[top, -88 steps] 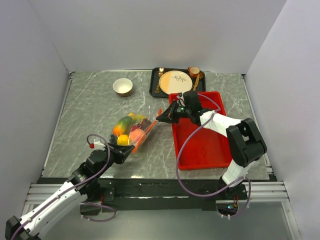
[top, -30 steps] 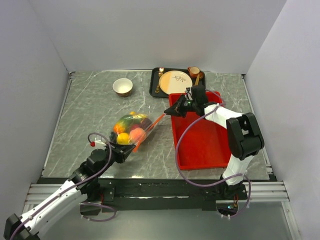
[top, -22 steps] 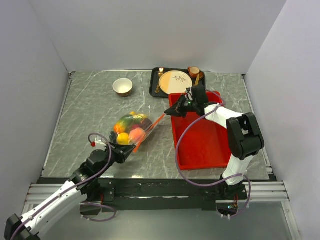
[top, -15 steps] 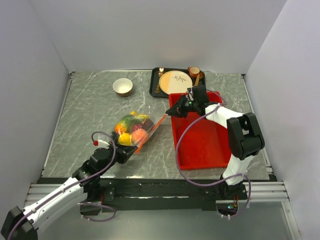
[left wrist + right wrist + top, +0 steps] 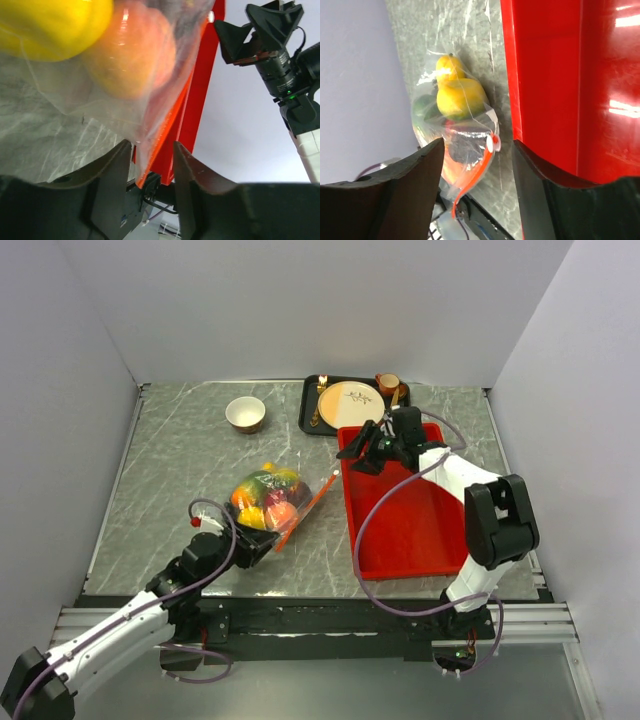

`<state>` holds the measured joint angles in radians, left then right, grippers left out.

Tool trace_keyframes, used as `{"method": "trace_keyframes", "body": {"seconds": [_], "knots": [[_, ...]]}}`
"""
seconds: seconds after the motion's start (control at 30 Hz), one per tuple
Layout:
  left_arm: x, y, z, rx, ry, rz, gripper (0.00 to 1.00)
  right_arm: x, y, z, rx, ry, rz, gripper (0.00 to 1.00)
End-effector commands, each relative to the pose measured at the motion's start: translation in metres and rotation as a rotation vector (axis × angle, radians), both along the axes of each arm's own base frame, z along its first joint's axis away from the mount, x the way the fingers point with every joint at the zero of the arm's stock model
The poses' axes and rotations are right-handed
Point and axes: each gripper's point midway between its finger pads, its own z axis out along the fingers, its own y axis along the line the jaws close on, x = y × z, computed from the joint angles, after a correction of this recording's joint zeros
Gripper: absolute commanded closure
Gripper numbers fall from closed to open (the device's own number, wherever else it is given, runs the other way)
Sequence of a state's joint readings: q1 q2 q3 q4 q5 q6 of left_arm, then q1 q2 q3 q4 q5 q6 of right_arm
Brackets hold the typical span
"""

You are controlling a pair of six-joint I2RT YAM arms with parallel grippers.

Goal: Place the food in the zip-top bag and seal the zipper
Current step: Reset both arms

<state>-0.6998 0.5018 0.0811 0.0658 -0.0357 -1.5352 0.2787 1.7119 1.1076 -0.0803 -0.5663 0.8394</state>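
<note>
Grey marble table (image 5: 170, 480): bag (image 5: 262, 508) lying filled, left of the tray (image 5: 410, 530).
The food (image 5: 265, 496) is sitting inside the bag, so loading looks done; the zipper (image 5: 312, 502) is running near-left to far-right, slider (image 5: 336, 476) at the far end, seemingly sealed; the left gripper (image 5: 254, 543) is gaping around the bag's near corner; the right gripper (image 5: 360, 455) is hovering spread and empty over the tray's far-left corner.
</note>
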Motion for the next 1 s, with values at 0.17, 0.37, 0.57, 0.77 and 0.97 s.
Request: {"method": "trace_keyframes", "body": {"seconds": [0.17,0.37,0.57,0.77,0.97], "knots": [[-0.004,0.011,0.035,0.045,-0.064,0.011,0.2,-0.003,-0.024,0.028,-0.144,-0.115,-0.017,0.26],[-0.005,0.021,0.052,0.142,-0.092,0.009,0.11,-0.006,-0.038,0.031,-0.209,-0.139,-0.053,0.23],[0.009,0.034,0.085,0.319,-0.186,0.028,0.04,-0.013,-0.068,0.032,-0.355,-0.181,-0.132,0.19],[0.028,0.038,0.109,0.495,-0.194,0.034,0.01,-0.02,-0.099,0.03,-0.474,-0.181,-0.22,0.13],[0.047,0.033,0.12,0.616,-0.194,0.017,0.01,-0.024,-0.131,0.037,-0.527,-0.225,-0.332,0.07]]}}
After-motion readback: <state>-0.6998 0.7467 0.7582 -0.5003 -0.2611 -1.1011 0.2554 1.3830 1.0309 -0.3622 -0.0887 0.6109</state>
